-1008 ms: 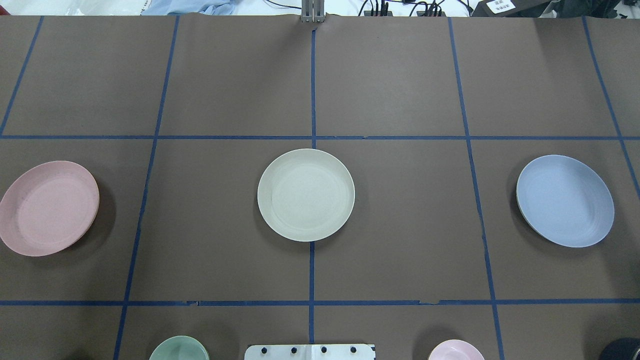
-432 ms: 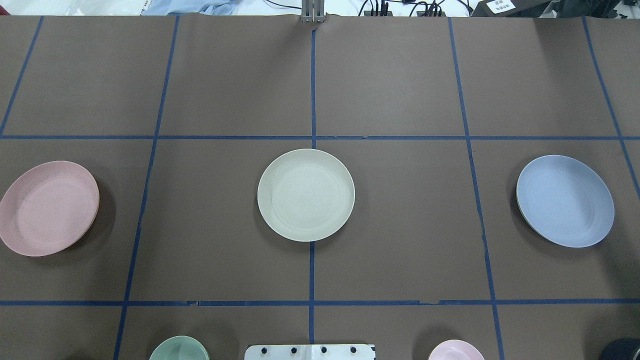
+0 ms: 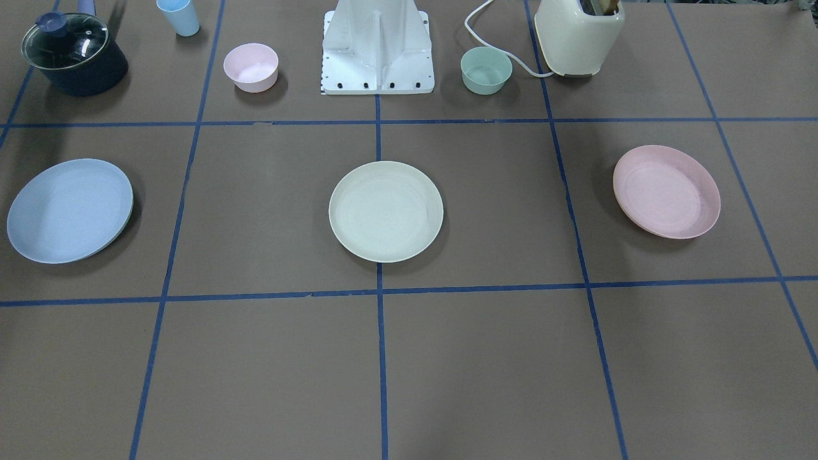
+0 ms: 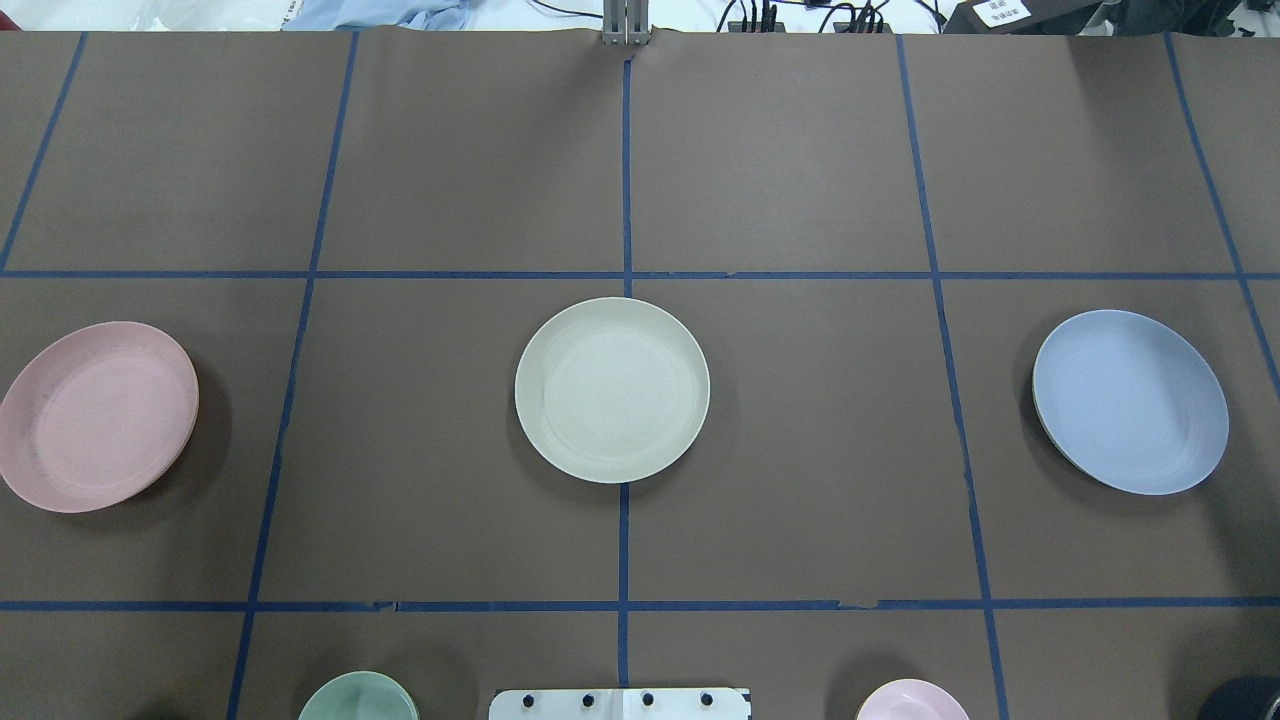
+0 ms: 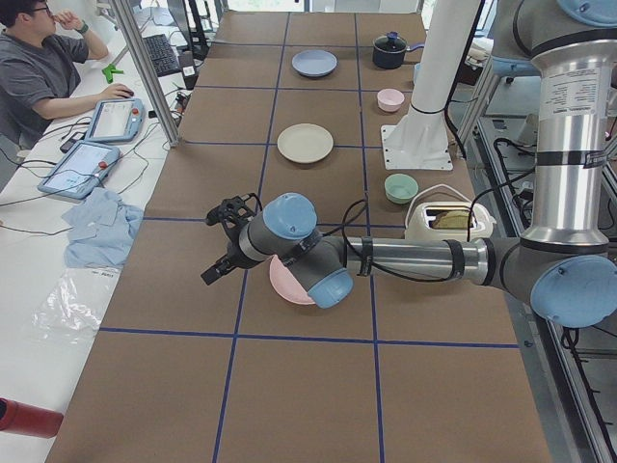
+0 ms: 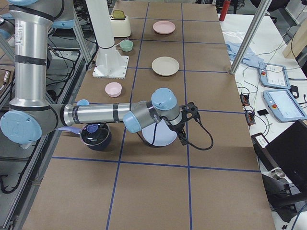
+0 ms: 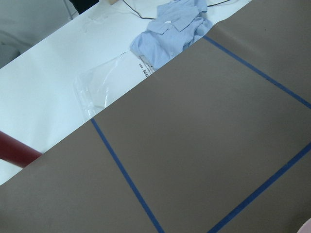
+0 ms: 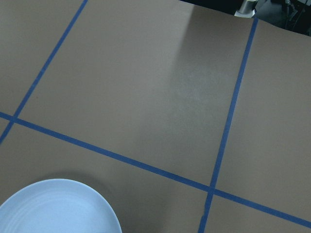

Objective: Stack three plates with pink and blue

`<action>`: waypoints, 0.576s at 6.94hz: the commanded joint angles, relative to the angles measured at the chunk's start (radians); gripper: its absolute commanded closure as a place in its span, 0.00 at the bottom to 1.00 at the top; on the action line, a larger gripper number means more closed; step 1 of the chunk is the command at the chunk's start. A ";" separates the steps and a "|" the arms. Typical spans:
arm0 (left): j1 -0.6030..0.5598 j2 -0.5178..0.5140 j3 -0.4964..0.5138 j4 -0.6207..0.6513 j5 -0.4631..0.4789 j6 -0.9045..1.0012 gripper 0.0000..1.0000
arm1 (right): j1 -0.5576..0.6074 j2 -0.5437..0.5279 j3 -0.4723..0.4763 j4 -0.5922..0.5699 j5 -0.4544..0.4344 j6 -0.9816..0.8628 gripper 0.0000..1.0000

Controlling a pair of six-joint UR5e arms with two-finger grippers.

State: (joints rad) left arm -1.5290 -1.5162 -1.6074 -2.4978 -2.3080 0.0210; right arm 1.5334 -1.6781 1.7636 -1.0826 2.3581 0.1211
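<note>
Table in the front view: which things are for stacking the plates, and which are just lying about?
For the job: cream plate, pink plate, blue plate.
Just lying about: pink bowl, mint-green bowl, lidded pot, blue cup, toaster.

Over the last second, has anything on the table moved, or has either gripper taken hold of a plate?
Nothing visibly changed in the overhead view. The pink plate, the cream plate and the blue plate lie in the same spots, well apart from one another. None has been picked up or stacked.
</note>
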 commanded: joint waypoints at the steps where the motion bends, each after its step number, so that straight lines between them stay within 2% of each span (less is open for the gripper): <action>1: 0.178 0.019 0.101 -0.144 0.039 -0.300 0.00 | -0.086 -0.002 -0.004 0.061 -0.005 0.183 0.00; 2: 0.250 0.019 0.241 -0.337 0.118 -0.397 0.00 | -0.094 -0.003 -0.004 0.069 -0.003 0.184 0.00; 3: 0.342 0.022 0.327 -0.506 0.160 -0.553 0.00 | -0.095 -0.012 -0.004 0.082 -0.003 0.184 0.00; 4: 0.392 0.068 0.336 -0.598 0.167 -0.640 0.02 | -0.095 -0.021 -0.006 0.099 -0.003 0.184 0.00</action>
State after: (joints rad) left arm -1.2128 -1.4832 -1.3206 -2.9541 -2.1683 -0.4905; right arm 1.4416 -1.6896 1.7590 -1.0020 2.3547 0.3017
